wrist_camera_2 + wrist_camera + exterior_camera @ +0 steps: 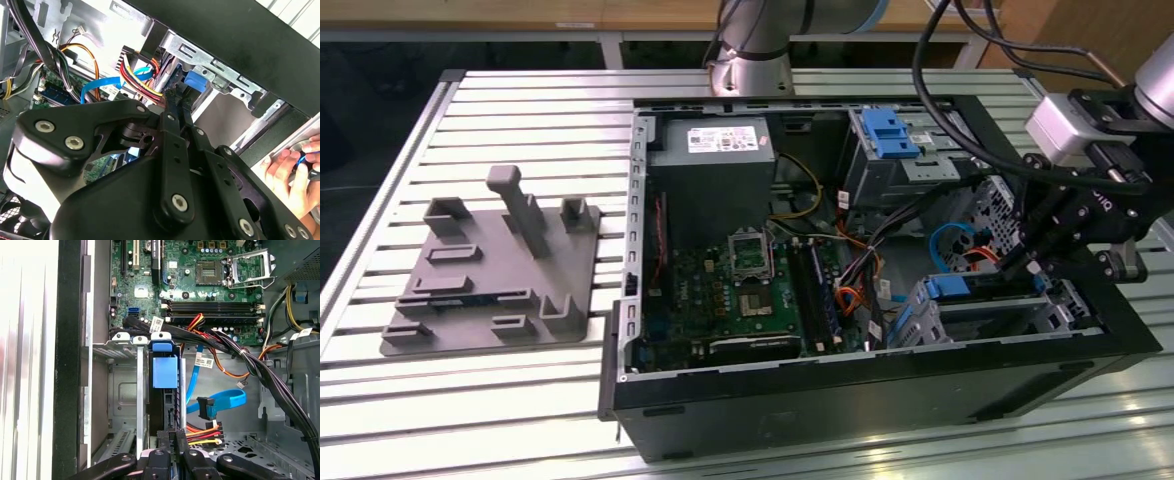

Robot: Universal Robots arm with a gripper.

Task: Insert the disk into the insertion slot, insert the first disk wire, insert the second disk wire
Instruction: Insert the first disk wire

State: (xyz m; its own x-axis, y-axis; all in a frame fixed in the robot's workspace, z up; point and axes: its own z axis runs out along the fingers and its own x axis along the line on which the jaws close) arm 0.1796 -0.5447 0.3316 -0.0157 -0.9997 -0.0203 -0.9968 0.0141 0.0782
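The disk [165, 374], framed in its blue carrier, stands edge-on inside the insertion slot [122, 390], a grey sheet-metal cage at the case's front corner. In the exterior view the disk [950, 291] sits in that cage [1065, 312] at the view's lower right. My gripper [172, 436] is at the disk's back edge. Its fingers are shut on the black plug of a disk wire [204, 433] with red, yellow and orange strands. In the second wrist view the fingertips [171, 100] pinch that plug beside the blue carrier [196, 81]. A blue flat wire [220, 401] with a black plug hangs loose nearby.
The open computer case [854, 400] lies on a slatted table, its motherboard [734, 290] exposed. A larger bay with a blue latch [886, 133] sits at the back. Thick black cables [260, 375] cross near the cage. A grey fixture [494, 270] lies on the exterior view's left. A person's hand [287, 170] rests outside the case.
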